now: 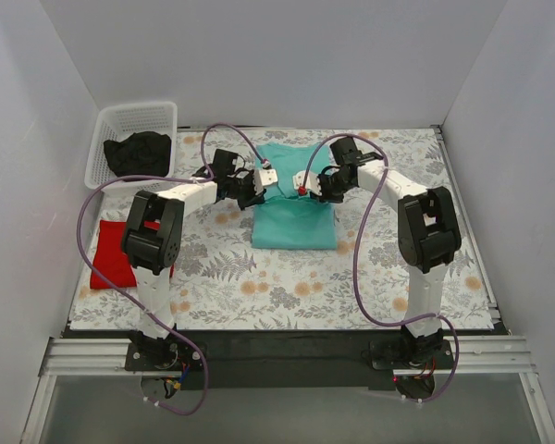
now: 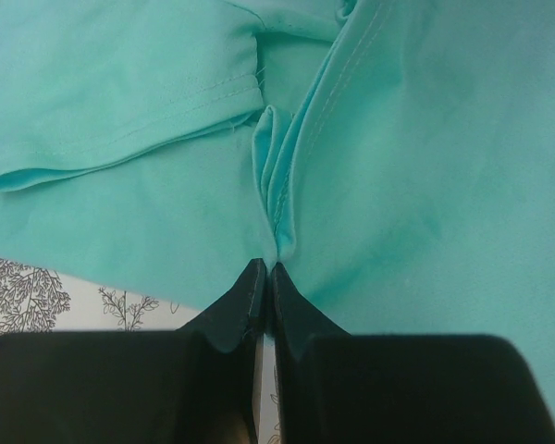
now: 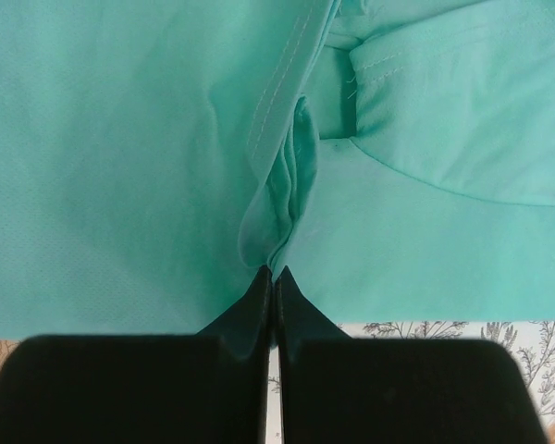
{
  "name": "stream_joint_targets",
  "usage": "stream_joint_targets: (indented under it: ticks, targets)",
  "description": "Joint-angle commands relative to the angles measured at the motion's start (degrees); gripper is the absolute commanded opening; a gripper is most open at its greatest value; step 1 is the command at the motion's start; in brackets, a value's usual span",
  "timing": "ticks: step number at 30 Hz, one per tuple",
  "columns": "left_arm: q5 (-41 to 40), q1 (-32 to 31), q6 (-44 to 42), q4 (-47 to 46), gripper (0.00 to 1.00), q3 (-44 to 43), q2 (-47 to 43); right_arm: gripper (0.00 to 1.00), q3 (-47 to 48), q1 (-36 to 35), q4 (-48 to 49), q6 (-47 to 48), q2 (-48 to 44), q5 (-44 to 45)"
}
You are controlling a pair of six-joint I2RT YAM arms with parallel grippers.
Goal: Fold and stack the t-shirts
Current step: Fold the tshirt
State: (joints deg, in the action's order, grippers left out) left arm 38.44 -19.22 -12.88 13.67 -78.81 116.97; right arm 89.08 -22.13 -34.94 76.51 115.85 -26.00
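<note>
Left gripper (image 2: 264, 268): its jaws are pressing all but together, pinching a raised ridge of teal fabric at the tips.
Right gripper (image 3: 271, 273): it is doing the same from the opposite side, with its jaws nearly closed on a bunched fold.
Teal t-shirt (image 1: 294, 222): it is lying at the middle of the floral tablecloth (image 1: 305, 287), between the two grippers, and is looking narrowed into an upright rectangle.
Sleeves (image 2: 120, 102): they are lying flat on the body of the shirt, inward of each pinch.
Red garment (image 1: 111, 259): it is sitting flat at the table's left edge, partly hidden by the left arm, and is looking already folded.
Black garment (image 1: 137, 153): it is sitting crumpled in the white basket (image 1: 139, 113) at the far left corner.
Progress: the task is seemingly sitting around its midpoint. The teal shirt is midway through folding, while the black one is waiting untouched and nothing is stacked yet.
</note>
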Motion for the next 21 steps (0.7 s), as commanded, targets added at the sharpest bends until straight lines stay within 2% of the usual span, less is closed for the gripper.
stream_joint_targets:
  ticks: [1, 8, 9, 10, 11, 13, 15, 16, 18, 19, 20, 21]
  targets:
    - [0.24, 0.33, -1.09, -1.98, 0.0, -2.58, -0.34, 0.01, 2.94, 0.33, -0.39, 1.71, 1.04, -0.98]
    - [-0.73, 0.41, -0.74, -2.42, 0.0, -3.81, 1.68, 0.01, 3.82, 0.42, 0.22, 1.45, 2.89, 0.16]
    - [-0.9, 0.41, -0.22, -2.94, 0.01, -3.9, 1.77, 0.05, 3.65, 0.51, 0.4, 1.45, 2.97, 0.33]
    - [-1.43, 0.41, 0.22, -3.04, 0.08, -4.51, 2.03, 0.2, 3.73, 0.51, 0.66, 1.27, 2.98, 0.68]
    - [-2.04, 0.41, 0.84, -3.21, 0.13, -4.86, 2.12, 0.28, 4.08, 0.51, 1.01, 0.4, 2.89, 1.12]
    - [-3.45, 0.68, 4.78, -4.09, 0.24, -5.65, 2.39, 0.36, 5.66, 0.77, 2.15, -1.35, 2.54, 2.35]
    - [-4.86, 1.99, 9.26, -4.96, 0.3, -7.06, 1.87, 0.48, 9.61, 1.3, 2.07, -4.94, 2.1, 2.45]
    - [-5.3, 2.61, 14.07, -5.32, 0.32, -7.41, 0.82, 0.58, 10.84, 2.0, 2.07, -6.27, 1.84, 2.27]
    - [-6.53, 4.8, 20.85, -7.07, 0.37, -7.86, -1.73, 0.65, 13.56, 2.61, 1.89, -11.79, 0.0, 2.27]
    - [-6.01, 5.68, 28.54, -7.25, 0.4, -7.68, -4.88, 0.67, 13.67, 2.88, 1.72, -13.65, -0.97, 2.27]
    - [-4.35, 7.17, 32.01, -7.17, 0.48, -7.07, -6.47, 0.68, 13.23, 2.88, 1.37, -15.23, -2.11, 2.09]
    - [-3.38, 7.62, 35.0, -6.12, 0.5, -5.24, -8.14, 0.68, 11.66, 2.88, 1.19, -18.38, -4.73, 1.4]
